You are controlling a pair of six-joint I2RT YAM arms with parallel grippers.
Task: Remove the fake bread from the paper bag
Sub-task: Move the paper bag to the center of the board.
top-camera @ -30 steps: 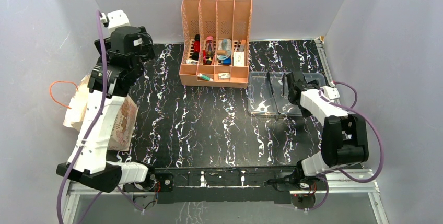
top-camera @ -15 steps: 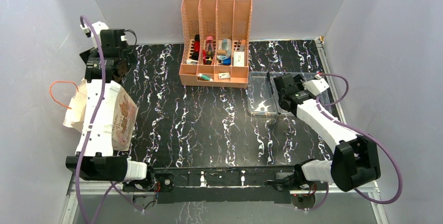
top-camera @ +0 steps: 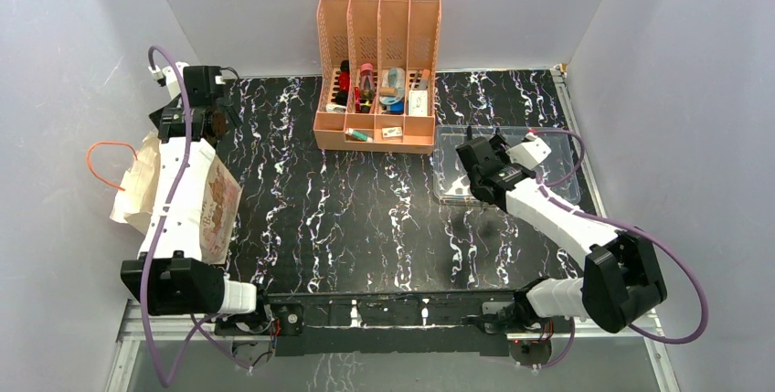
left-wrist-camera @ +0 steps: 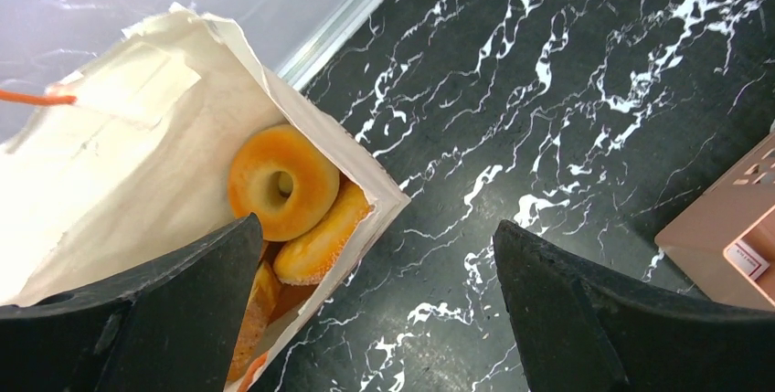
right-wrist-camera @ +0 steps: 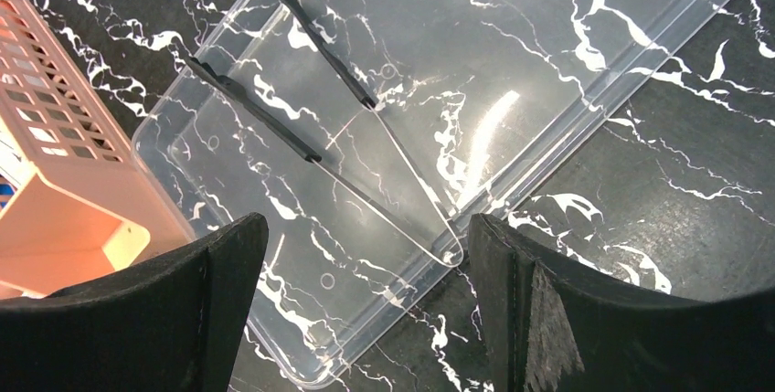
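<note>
The paper bag [top-camera: 131, 184] lies at the table's left edge under my left arm, its orange cord handle [top-camera: 99, 156] against the wall. In the left wrist view the paper bag [left-wrist-camera: 119, 164] gapes open. Inside it, the fake bread shows as a golden ring [left-wrist-camera: 283, 182], a second ring [left-wrist-camera: 322, 238] beneath it, and more orange pieces [left-wrist-camera: 259, 299] deeper in. My left gripper [left-wrist-camera: 376, 227] hangs open above the bag's mouth corner, holding nothing. My right gripper [right-wrist-camera: 366, 227] is open and empty over the near corner of a clear tray [right-wrist-camera: 567, 54].
Metal tongs with black tips [right-wrist-camera: 347, 136] lie in the tray [top-camera: 571, 177]. An orange desk organizer [top-camera: 377, 72] full of small items stands at the back centre, its corner beside each gripper's view [left-wrist-camera: 731, 237] [right-wrist-camera: 55, 191]. Grey walls close in left, back and right.
My left wrist has swung left and come down over the bag's mouth. My right gripper has moved left along the tray and opened slightly wider.
</note>
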